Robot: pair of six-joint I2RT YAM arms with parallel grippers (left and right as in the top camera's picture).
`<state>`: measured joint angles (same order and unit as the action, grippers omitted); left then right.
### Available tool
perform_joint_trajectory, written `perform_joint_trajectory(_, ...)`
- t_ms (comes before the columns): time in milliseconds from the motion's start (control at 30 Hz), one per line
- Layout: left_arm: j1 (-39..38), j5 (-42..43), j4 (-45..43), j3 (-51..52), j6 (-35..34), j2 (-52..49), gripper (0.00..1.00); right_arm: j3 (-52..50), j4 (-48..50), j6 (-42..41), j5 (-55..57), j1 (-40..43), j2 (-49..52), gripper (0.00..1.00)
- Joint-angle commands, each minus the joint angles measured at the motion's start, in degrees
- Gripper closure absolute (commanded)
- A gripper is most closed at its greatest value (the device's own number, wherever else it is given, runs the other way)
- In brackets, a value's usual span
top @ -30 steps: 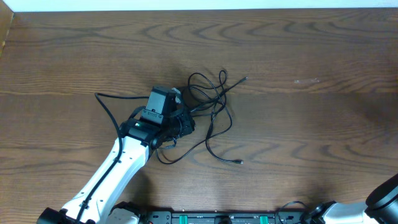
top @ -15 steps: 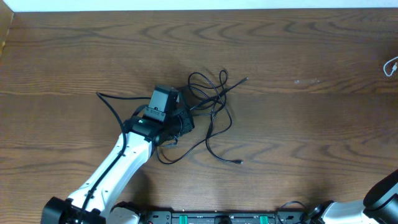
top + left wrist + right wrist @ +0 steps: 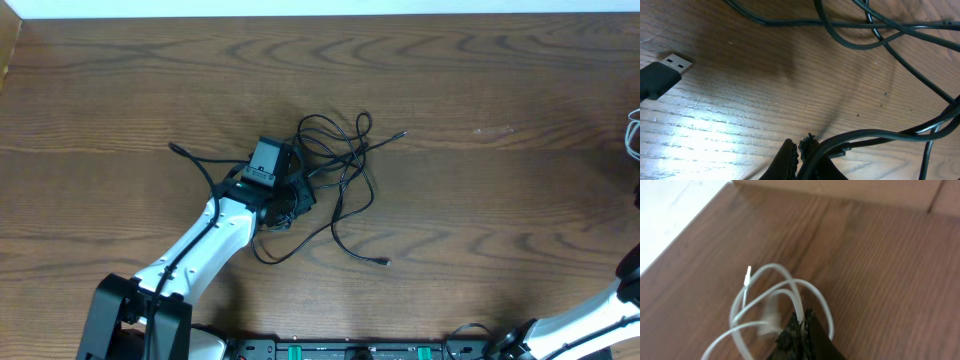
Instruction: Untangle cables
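Black cables (image 3: 875, 133) trail from the clamped left gripper (image 3: 801, 150).

Count on inspection: one wooden table (image 3: 480, 80). Two robot arms, the left arm (image 3: 195, 250) mostly in view, the right arm (image 3: 575, 335) only partly. One white cable (image 3: 790, 287). One tangle of black cables (image 3: 345, 185); the separate cords within cannot be counted. One USB plug (image 3: 670, 67) seen close up.

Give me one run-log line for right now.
left gripper: shut on black cable | right gripper: shut on white cable | black tangle: not yet undone
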<state>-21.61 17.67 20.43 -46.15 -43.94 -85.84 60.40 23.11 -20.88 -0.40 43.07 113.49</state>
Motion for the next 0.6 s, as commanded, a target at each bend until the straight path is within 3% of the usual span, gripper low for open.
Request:
perform_joint_trajectory(0,-0.13,-0.83,-0.52,0.63,-1.01,-0.37,0.92,0.61,1.66,1.2,0.28,-0.42,1.51,0.91)
perform_joint_trajectory(67,-0.13,-0.83,-1.2,0.63,-1.01,-0.37,0.92,0.68,2.08,1.18,0.5,-0.31,1.92,0.73)
perform_joint_trajectory(167,-0.13,-0.83,-1.95,0.63,-1.2,-0.37,0.92,0.92,3.56,0.44,0.46,-0.13,1.53,0.3)
perform_joint_trajectory(267,-0.13,-0.83,-2.36,0.63,-1.18,-0.37,0.92,1.77,3.41,0.09,-0.07,0.0,-0.74,0.01)
perform_joint_trajectory(567,-0.13,-0.83,-2.62,0.63,-1.16,-0.37,0.92,1.81,-4.04,-1.29,-0.22,0.02,-19.26,0.01)
